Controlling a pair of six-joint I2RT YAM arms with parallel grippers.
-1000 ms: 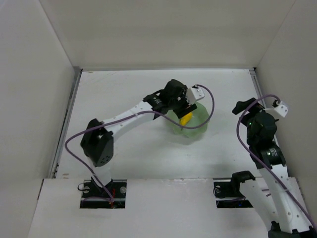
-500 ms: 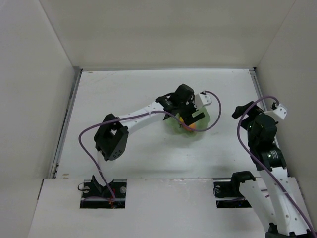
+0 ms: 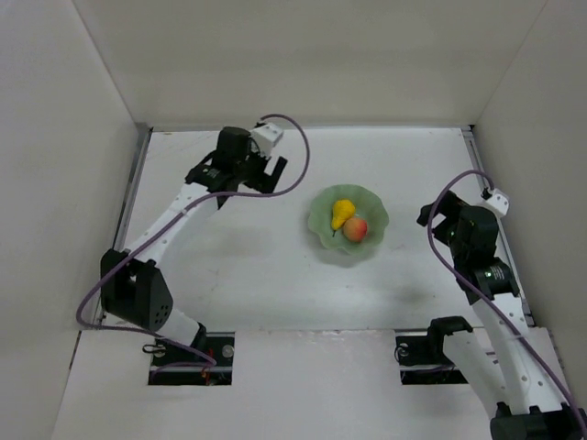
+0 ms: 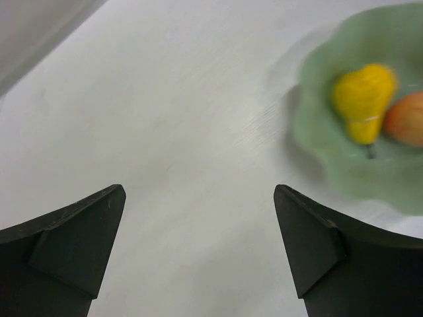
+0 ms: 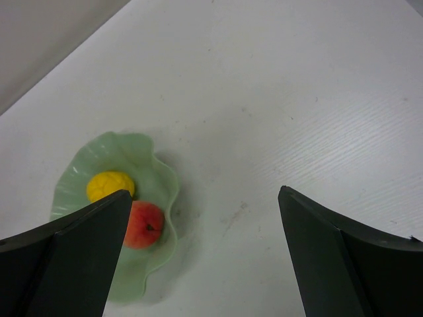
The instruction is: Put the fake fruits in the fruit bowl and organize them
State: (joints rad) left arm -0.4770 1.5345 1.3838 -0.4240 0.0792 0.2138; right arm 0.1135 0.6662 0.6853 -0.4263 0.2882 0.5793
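1. fruit bowl [image 3: 323, 231]: pale green with a scalloped rim, sitting flat on the white table [image 3: 229, 266], right of centre and nearer the right arm than the left.
2. pear [image 3: 342, 213]: yellow, lying inside the bowl on its far-left part, with the narrow stem end pointing toward the near edge of the table.
3. peach [image 3: 355, 228]: orange-red, also inside the bowl, just beside the pear on its near-right side. the two seem to touch.
4. left gripper [image 3: 275, 177]: jaws spread wide with nothing between them. it hovers over the far-left part of the table, well apart from the bowl, tips turned toward it. in its wrist view only bare table shows between the dark fingers [image 4: 69, 247]; the bowl and both fruits sit at the upper right, blurred.
5. right gripper [image 3: 431, 218]: jaws wide apart and empty, held above the table near the bowl's right side, not touching it. in its wrist view the bowl is at the lower left, partly hidden behind one finger.
6. purple cables [image 3: 293, 151] loop along both arms.
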